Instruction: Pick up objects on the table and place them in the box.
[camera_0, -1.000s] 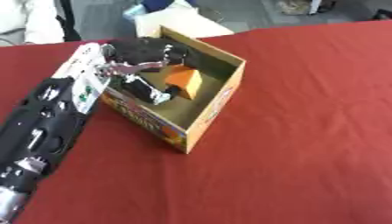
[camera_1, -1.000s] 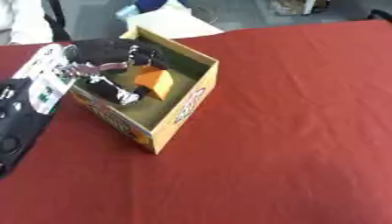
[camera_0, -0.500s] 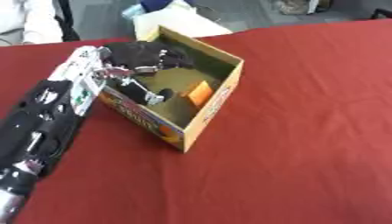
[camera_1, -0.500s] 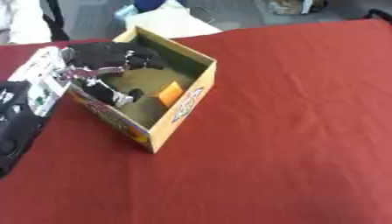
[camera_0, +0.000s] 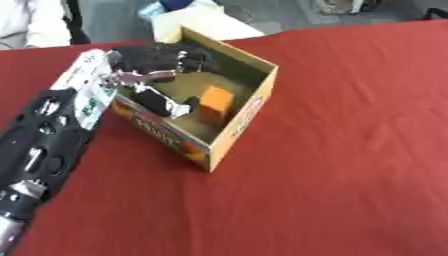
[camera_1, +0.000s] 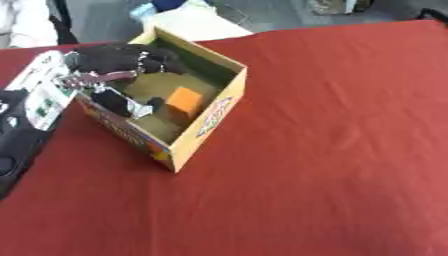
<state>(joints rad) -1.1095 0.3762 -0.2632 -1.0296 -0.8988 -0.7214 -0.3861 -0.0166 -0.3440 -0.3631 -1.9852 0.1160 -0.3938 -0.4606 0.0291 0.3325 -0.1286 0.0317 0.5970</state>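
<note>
Fingers (camera_0: 171, 57) of the left hand (camera_0: 149, 65) curl over the box's (camera_0: 249, 117) rim at about 10 o'clock and reach down into it; the thumb (camera_0: 162, 102) hangs lower inside, apart from the rest. Whether they touch the inner wall or floor cannot be told. They hold nothing. Just beside the thumb, toward 3 o'clock from it, an orange block (camera_0: 214, 102) sits on the box floor, apart from the hand by a narrow gap.

Printed colours and large lettering run along the box's outer walls, yellow with red and blue, but no word can be read. Its inside is dull olive-brown. On the left forearm (camera_0: 44, 145) a white panel (camera_0: 87, 92) carries green marks that are also unreadable.

Seen from the head, the box stands askew on the red desk (camera_0: 350, 150), at about 11 o'clock from the picture's centre, 1 corner pointing toward 6 o'clock. The black forearm comes in from 7 o'clock and reaches above the desk up to the box's near-left wall. Beyond the desk's far edge, at 12 o'clock, a pale cream object (camera_0: 206, 22) stands just behind the box.
</note>
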